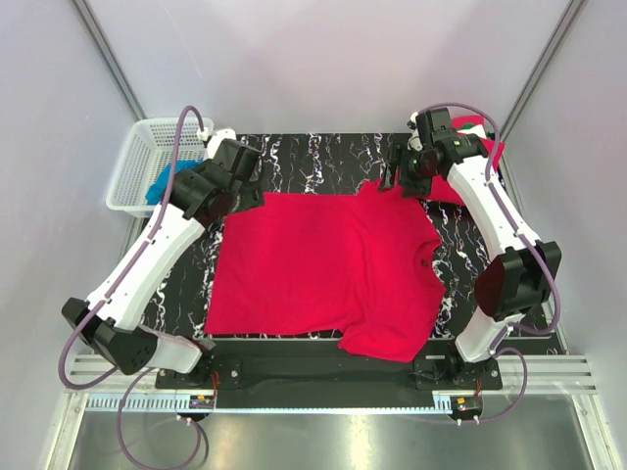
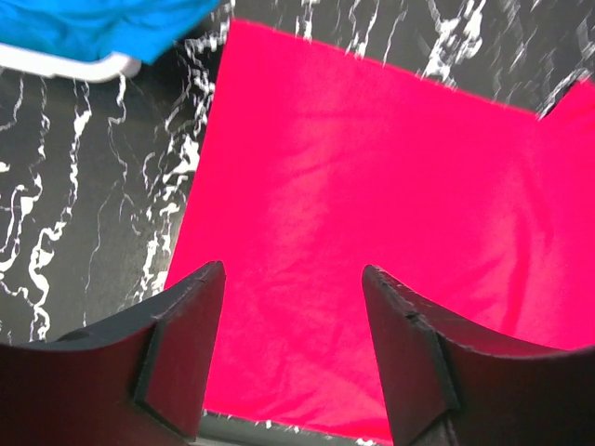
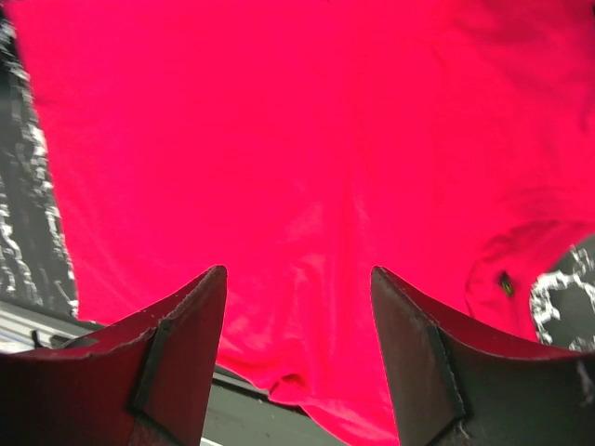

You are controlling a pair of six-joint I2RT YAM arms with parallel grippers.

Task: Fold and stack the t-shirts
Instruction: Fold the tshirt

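Red t-shirt (image 1: 323, 259) lies spread flat on the black marbled table (image 1: 294, 155), neck to the right, hem to the left, near sleeve draped to the table's front edge. L claw (image 2: 293, 274) hangs above the shirt's far-left corner, fingers spread wide w/ nothing between them. R claw (image 3: 297, 271) sits over the far sleeve, also spread & empty, red fabric filling its wrist view. 2nd red t-shirt (image 1: 493, 152) lies bunched at the far-right corner, partly hidden behind the R arm (image 1: 490, 211). White basket (image 1: 132, 171) stands off the table's far-left corner, blue cloth (image 1: 157, 186) inside.
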